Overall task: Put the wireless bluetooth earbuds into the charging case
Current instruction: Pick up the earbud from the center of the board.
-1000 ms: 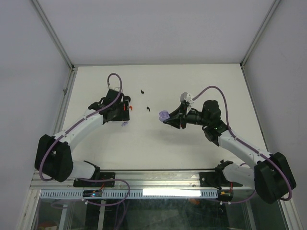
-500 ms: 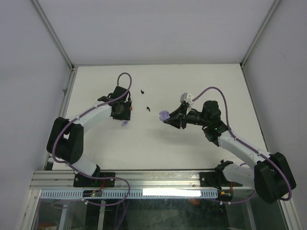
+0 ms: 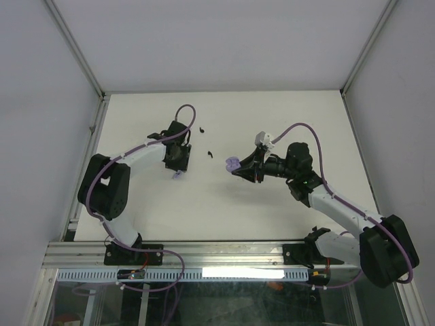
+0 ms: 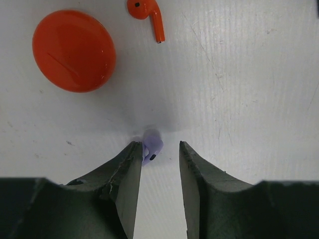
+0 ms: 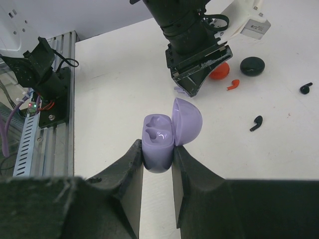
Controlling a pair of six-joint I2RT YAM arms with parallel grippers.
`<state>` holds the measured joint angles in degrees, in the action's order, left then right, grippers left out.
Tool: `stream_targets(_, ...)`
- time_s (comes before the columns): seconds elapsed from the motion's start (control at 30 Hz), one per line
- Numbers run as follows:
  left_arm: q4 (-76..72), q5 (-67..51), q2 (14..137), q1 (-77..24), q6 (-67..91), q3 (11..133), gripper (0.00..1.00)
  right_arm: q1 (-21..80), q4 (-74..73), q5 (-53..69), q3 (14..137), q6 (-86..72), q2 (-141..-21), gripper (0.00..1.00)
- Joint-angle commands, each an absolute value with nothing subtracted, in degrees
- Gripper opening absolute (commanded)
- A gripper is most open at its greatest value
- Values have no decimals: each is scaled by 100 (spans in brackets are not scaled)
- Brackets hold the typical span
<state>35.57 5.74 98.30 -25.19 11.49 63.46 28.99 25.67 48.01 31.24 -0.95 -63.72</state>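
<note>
My left gripper (image 4: 158, 147) is open and low over the table, its jaws on either side of a pale purple earbud (image 4: 151, 148) that touches the left finger. In the top view the left gripper (image 3: 177, 167) stands just above that earbud (image 3: 177, 175). My right gripper (image 5: 157, 147) is shut on the open purple charging case (image 5: 159, 137), holding it off the table with its lid (image 5: 187, 121) swung back and both wells empty. The case also shows in the top view (image 3: 232, 164).
A round red case (image 4: 74, 51) and a red earbud (image 4: 147, 15) lie just beyond the left gripper. A closed black case (image 5: 252, 65) and two black earbuds (image 5: 256, 123) (image 5: 306, 87) lie on the table; the black earbuds also show from above (image 3: 202, 129) (image 3: 209, 153).
The left arm has folded in and its gripper has shifted a little right, over the purple earbud. The right arm and the purple case have stayed still.
</note>
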Motion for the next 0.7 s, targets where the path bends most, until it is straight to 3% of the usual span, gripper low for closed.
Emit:
stream_targets(0.0,3560,491,9920,-2567,1019,6591,36,2925,2826,4848,3174,-59,-6352,1)
stream_targets(0.47,3750,511,10185,-2655,1146,6550,29,2919,2843,4909,3226,-105,-6434,1)
stream_targets(0.67,3953,823,10122,-2816,1279,6540,33,2925,2824,4909,3207,-105,-6399,2)
